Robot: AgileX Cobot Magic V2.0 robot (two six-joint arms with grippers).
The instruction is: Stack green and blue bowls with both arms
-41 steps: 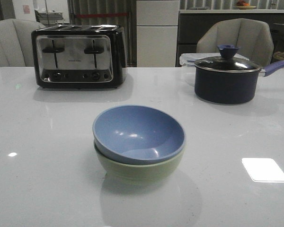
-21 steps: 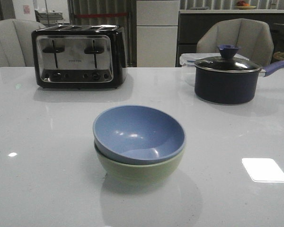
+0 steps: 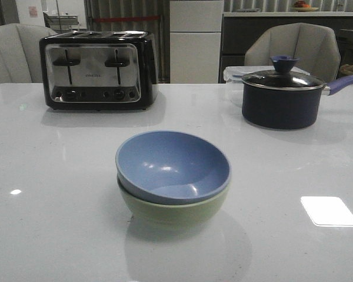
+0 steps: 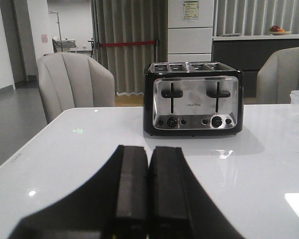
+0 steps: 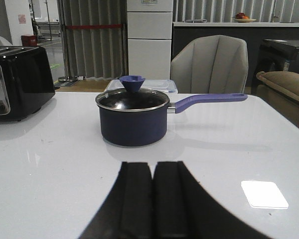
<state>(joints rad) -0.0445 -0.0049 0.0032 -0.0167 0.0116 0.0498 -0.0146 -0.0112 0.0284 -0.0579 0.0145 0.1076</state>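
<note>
You see the blue bowl (image 3: 173, 166) nested inside the green bowl (image 3: 173, 210) near the middle of the white table (image 3: 47, 205), slightly tilted so its rim sits higher at the back. Only a band of the green bowl's outer wall and rim shows beneath the blue one; its inside is hidden from you. Neither arm appears in the front view.

In the left wrist view, the left gripper (image 4: 148, 194) has its fingers (image 4: 132, 194) pressed together with only a thin seam between them, holding nothing. The fingers' bases run off the bottom edge of that picture. Beyond them stands the toaster (image 4: 194, 98) at the far side of the table, with a grey chair (image 4: 74, 84) behind. The bowls do not show in this view.

In the right wrist view, the right gripper (image 5: 153, 199) is likewise closed, fingers (image 5: 135, 199) touching, empty, and cut off at the picture's edge. Ahead of it you see the dark blue lidded saucepan (image 5: 133, 117), its handle pointing away from the toaster, and behind it a clear plastic container (image 5: 162, 84), mostly hidden by the pan. Only one end of the toaster shows there.
</note>
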